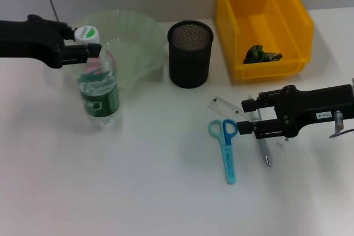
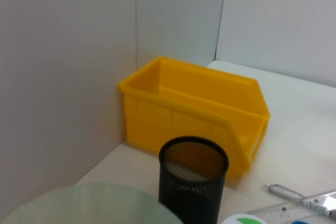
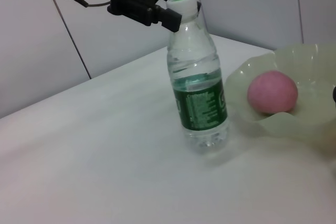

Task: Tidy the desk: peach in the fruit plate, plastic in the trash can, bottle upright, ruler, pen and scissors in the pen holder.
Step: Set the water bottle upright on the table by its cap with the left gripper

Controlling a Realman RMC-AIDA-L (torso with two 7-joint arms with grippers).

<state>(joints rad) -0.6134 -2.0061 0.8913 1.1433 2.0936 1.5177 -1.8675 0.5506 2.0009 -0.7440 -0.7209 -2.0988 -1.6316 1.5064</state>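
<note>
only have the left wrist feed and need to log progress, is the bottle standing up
observer: yes, the bottle stands upright, with the left gripper at its cap.
operator: peach in the plate yet
observer: yes, the peach lies in the fruit plate.
operator: any plastic in the bin
observer: a dark green crumpled piece lies inside the yellow bin.
</note>
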